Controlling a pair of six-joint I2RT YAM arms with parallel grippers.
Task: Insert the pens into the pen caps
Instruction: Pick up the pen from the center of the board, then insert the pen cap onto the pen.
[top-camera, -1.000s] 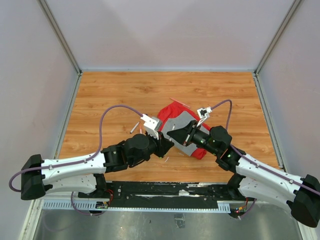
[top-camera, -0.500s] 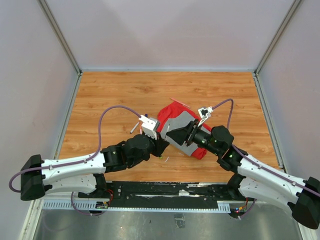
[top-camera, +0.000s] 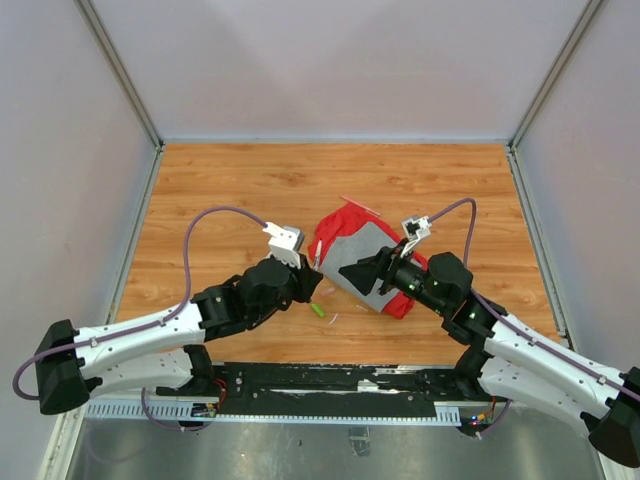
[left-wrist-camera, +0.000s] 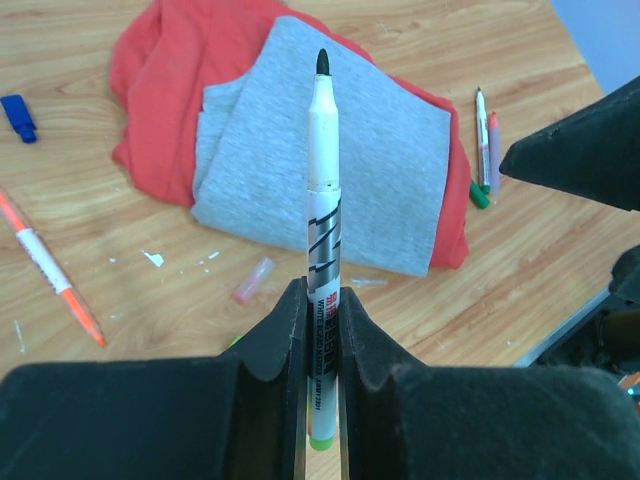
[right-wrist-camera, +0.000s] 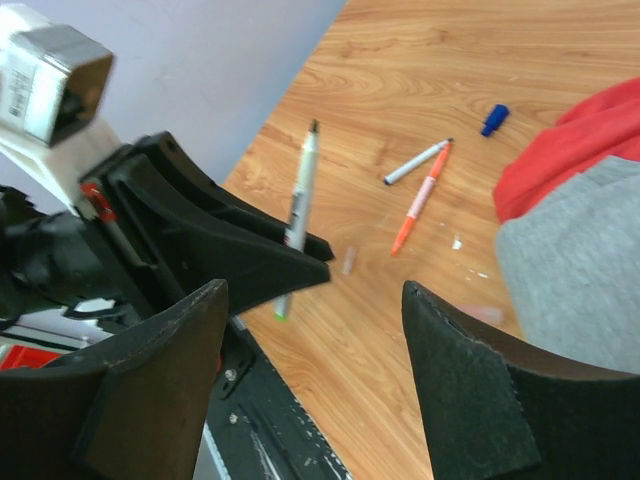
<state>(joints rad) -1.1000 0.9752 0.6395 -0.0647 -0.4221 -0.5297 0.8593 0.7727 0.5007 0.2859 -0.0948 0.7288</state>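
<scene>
My left gripper (left-wrist-camera: 320, 300) (top-camera: 310, 284) is shut on a white pen (left-wrist-camera: 322, 190) (right-wrist-camera: 299, 200), held upright with its black tip bare and its green end below the fingers. My right gripper (right-wrist-camera: 315, 290) (top-camera: 352, 272) stands open and empty a short way to the right, facing it. On the wood lie a blue cap (left-wrist-camera: 18, 117) (right-wrist-camera: 494, 119), a pink cap (left-wrist-camera: 253, 280), an orange pen (left-wrist-camera: 50, 270) (right-wrist-camera: 420, 205) and a white pen (right-wrist-camera: 415, 163). Two more pens (left-wrist-camera: 484, 140) lie right of the cloth. A small green piece (top-camera: 317, 310) shows under the left gripper; I cannot tell what it is.
A red-and-grey cloth (top-camera: 365, 262) (left-wrist-camera: 330, 170) lies bunched at the table's middle, under the right arm. A thin pink pen (top-camera: 358, 205) pokes out at its far edge. Grey walls enclose the wooden table (top-camera: 220, 190). The black base rail (top-camera: 330, 380) runs along the near edge.
The right gripper has opened wide and drawn slightly back to the right. The left gripper has pulled away to the left, still holding the pen, so the two grippers now stand apart.
</scene>
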